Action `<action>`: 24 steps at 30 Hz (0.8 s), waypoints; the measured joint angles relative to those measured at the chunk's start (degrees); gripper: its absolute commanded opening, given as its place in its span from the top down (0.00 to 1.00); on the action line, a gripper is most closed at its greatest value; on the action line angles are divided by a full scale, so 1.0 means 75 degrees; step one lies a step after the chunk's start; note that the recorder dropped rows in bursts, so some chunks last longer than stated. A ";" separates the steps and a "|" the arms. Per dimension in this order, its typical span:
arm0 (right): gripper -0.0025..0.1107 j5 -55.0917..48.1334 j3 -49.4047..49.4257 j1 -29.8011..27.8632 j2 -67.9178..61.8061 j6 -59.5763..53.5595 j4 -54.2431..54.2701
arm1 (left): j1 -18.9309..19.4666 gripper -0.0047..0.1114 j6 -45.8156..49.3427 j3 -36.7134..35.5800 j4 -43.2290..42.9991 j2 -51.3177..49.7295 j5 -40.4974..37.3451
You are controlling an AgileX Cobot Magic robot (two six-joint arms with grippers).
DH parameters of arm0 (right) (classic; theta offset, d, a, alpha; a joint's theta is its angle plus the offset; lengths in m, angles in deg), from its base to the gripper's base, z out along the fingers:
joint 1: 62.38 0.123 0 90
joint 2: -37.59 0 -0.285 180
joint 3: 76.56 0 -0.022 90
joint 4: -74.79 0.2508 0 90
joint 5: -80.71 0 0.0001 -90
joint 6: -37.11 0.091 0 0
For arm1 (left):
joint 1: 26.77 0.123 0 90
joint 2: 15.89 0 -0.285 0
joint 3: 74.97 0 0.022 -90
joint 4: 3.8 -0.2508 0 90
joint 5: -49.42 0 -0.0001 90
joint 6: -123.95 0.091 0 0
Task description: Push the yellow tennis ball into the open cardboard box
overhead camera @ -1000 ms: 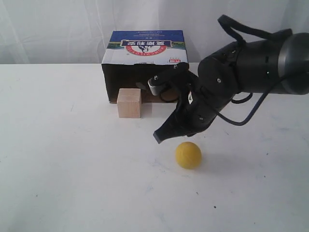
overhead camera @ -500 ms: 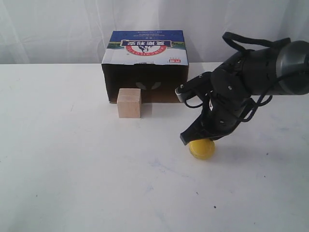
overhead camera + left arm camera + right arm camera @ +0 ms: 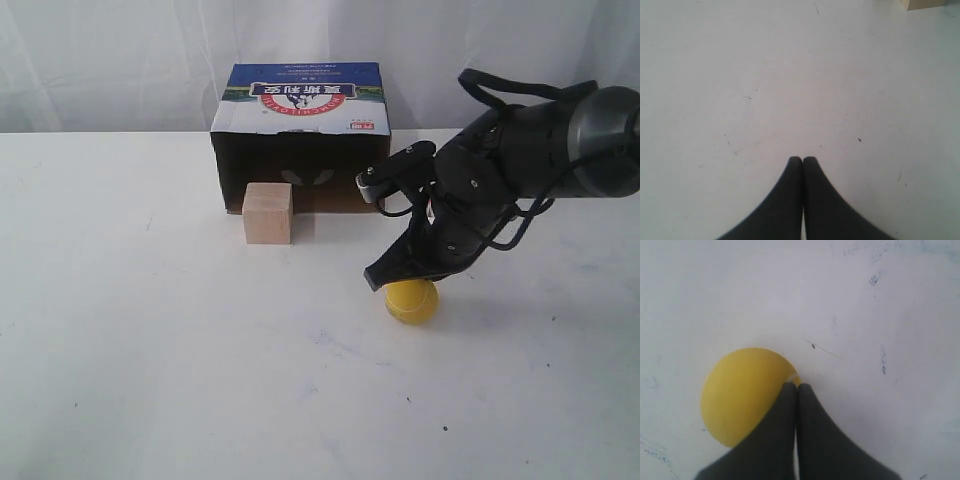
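Observation:
The yellow tennis ball [image 3: 413, 302] lies on the white table, in front of and to the right of the open cardboard box [image 3: 300, 135], whose dark opening faces the front. My right gripper [image 3: 376, 279] is shut with nothing in it, its tip over the ball's upper left edge. In the right wrist view the shut fingers [image 3: 797, 388] lie across the edge of the yellow tennis ball [image 3: 740, 392]. My left gripper [image 3: 802, 161] is shut over bare table and does not show in the exterior view.
A pale wooden cube [image 3: 268, 213] stands at the left part of the box's opening; its corner [image 3: 925, 4] shows in the left wrist view. A white curtain hangs behind the table. The right arm [image 3: 520, 160] reaches in from the right.
The right gripper swung right and came down onto the ball. The ball shifted to the right, then slightly back toward the box.

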 measured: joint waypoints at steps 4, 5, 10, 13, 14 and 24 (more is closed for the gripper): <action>0.98 0.0219 0.0000 0.0000 0.0000 0.0000 0.0000 | 0.0000 0.96 0.0000 0.0000 0.0000 0.0000 0.0000; 0.98 0.0315 0.0000 0.0000 -0.0013 0.0000 0.0017 | 0.0000 0.96 0.0000 0.0000 0.0000 0.0000 0.0000; 0.98 0.0396 0.0000 0.0000 -0.0013 0.0000 0.0047 | 0.0000 0.96 0.0000 0.0000 0.0000 0.0000 0.0000; 0.98 0.0396 0.0000 0.0000 -0.0013 0.0000 0.0047 | 0.0000 0.96 0.0000 0.0000 0.0000 0.0000 0.0000; 0.98 0.0396 0.0000 0.0000 -0.0013 0.0000 0.0047 | 0.0000 0.96 0.0000 0.0000 0.0000 0.0000 0.0000; 0.98 0.0462 0.0000 0.0000 -0.0013 0.0000 0.0049 | 0.0000 0.96 -0.2298 -0.0017 0.3908 0.0000 0.2556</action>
